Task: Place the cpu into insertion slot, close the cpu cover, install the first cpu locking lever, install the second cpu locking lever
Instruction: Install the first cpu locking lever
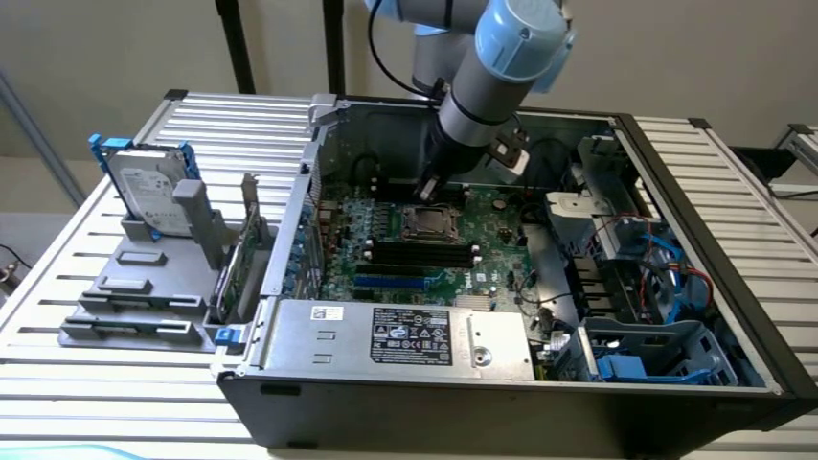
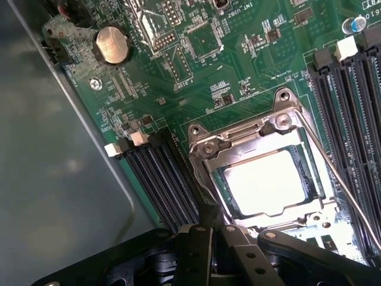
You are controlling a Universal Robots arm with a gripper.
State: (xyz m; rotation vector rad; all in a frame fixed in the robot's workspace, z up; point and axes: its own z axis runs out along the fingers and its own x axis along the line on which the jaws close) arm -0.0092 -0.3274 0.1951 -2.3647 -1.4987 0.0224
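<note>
The arm point(image 1: 492, 72) is reaching down into the open case point(image 1: 511, 412), which is lying on the slatted table point(image 1: 77, 383). The hand point(image 1: 428, 189) is hanging just over the motherboard point(image 1: 505, 254), at the upper edge of the slot point(image 1: 426, 222) as the exterior view shows it. Its fingers are pressing together, fully closed, and are gripping nothing. In the wrist view the closed tips are sitting right at one edge of the slot's metal rim; I cannot tell whether they are touching it or hovering just above.

The cpu point(image 2: 265, 182) is lying flat inside the slot, shining pale through the window of the cover point(image 2: 262, 128). The cover is lying down over the cpu and framing it on every visible side. A thin lever point(image 2: 342, 182) is running along one side of the slot, between it and a bank of memory slots point(image 2: 351, 89) — latched or not, I cannot tell. A coin battery point(image 2: 113, 44) is sitting farther off on the board.

In the exterior view the grey power supply point(image 1: 397, 335) is filling the near part of the case. A hard drive point(image 1: 138, 187) is standing on a grey tray point(image 1: 128, 287) outside the case, at the exterior view's left.
</note>
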